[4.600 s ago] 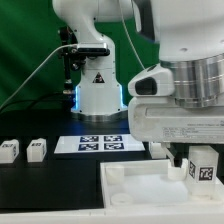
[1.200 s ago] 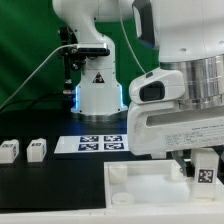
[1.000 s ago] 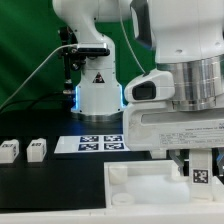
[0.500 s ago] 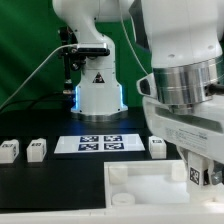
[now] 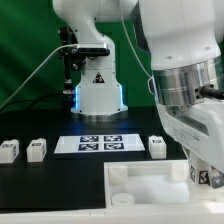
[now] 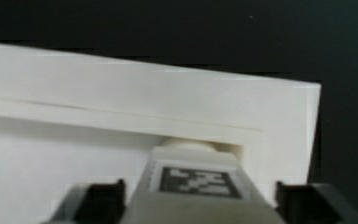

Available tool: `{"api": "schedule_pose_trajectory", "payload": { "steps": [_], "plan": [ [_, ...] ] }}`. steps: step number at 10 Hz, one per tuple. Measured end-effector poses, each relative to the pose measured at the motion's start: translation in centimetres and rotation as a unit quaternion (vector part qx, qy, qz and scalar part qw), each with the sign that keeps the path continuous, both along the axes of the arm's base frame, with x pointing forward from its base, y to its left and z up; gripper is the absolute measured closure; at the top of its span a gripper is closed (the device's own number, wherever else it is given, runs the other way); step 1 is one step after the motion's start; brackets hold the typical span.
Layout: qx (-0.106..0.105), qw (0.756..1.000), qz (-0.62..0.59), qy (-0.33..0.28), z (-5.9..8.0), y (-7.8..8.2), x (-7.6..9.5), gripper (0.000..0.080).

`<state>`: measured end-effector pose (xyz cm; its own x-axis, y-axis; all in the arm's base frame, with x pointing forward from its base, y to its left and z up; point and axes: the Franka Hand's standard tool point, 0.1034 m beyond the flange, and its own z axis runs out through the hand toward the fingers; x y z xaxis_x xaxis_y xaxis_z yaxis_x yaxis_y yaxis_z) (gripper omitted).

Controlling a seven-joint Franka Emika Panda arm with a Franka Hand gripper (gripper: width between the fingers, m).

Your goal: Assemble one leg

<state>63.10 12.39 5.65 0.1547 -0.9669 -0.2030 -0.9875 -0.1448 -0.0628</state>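
While over panel (image 6: 140, 110), gripper (image 6: 201, 200) clamps leg (image 6: 201, 180).

White leg (image 6: 197, 172) with black-and-white square tag between dark fingers (image 6: 101, 203), white panel (image 6: 87, 100) beyond fingertips, black table (image 5: 50, 190), green backdrop (image 5: 25, 40)
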Motion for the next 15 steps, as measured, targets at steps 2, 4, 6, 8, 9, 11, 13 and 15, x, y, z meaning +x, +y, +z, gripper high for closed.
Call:
{"api": "schedule_pose_trajectory", "payload": {
  "steps": [2,4,6,8,9,11,13,15],
  "plan": [
    [-0.005,0.990,0.138,-0.028,0.10,-0.05,-0.03,0.0179],
    [-0.020,0.951,0.302,-0.053,0.26,-0.08,-0.10,0.0154],
    [-0.022,0.921,0.383,-0.069,0.17,-0.26,-0.11,0.0151],
    [-0.029,0.871,0.483,-0.086,0.14,-0.34,-0.13,0.0150],
    [-0.049,0.814,0.572,-0.089,0.14,-0.23,-0.19,0.0150],
    [-0.061,0.762,0.638,-0.094,0.15,0.08,-0.16,0.0150],
    [-0.061,0.774,0.623,-0.092,0.14,0.08,-0.16,0.0159],
    [-0.060,0.833,0.544,-0.080,0.11,0.02,-0.19,0.0509]
  ]
}}
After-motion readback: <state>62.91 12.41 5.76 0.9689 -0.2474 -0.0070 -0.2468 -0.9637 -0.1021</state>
